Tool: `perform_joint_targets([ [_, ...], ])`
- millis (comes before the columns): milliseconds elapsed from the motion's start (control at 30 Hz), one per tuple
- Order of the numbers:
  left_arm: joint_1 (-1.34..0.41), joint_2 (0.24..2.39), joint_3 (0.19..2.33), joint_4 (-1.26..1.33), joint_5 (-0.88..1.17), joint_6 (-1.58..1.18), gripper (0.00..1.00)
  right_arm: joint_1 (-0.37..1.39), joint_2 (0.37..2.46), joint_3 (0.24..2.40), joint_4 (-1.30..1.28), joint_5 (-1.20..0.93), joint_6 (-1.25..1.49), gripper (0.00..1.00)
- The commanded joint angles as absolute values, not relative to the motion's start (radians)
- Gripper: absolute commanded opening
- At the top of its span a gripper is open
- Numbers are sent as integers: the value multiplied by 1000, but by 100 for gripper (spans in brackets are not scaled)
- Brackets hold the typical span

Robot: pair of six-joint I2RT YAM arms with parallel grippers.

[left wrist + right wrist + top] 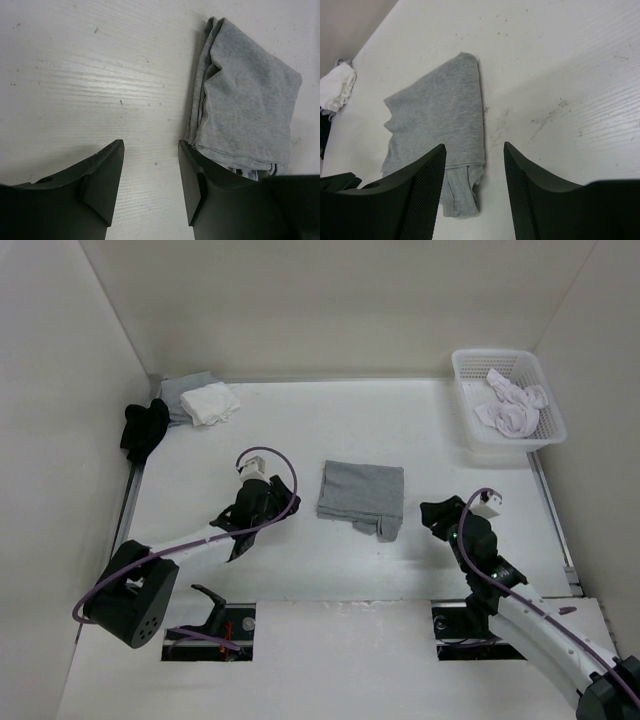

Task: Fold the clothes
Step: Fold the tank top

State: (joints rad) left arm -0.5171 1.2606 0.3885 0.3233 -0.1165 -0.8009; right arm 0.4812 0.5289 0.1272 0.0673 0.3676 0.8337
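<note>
The left end effector [150, 165] hides part of the clothes [250, 100].

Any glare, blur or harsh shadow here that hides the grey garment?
Top external: even light, soft shadows, grey garment sharp. Left wrist: mild sheen on the table, left claw dark. Right wrist: right claw underexposed, garment clear.

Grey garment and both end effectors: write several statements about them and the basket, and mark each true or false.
1. The grey garment lies folded on the table. True.
2. The left end effector grips it. False: it is open and holds nothing.
3. The right end effector is open. True.
4. The white basket is empty. False: a white-and-pale-pink garment lies in it.
</note>
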Motion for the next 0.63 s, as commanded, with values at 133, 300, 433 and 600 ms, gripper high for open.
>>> perform_joint_targets([
  [133, -504, 1227, 431, 319, -110, -764, 48, 499, 563, 133, 149, 397, 822, 55],
  [300, -501, 1218, 433, 321, -106, -753, 47, 496, 557, 130, 149, 399, 825, 55],
  [433, -527, 1259, 460, 327, -104, -744, 45, 499, 563, 130, 149, 393, 828, 56],
  [600, -564, 1308, 506, 334, -112, -712, 49, 499, 565, 132, 149, 393, 828, 56],
])
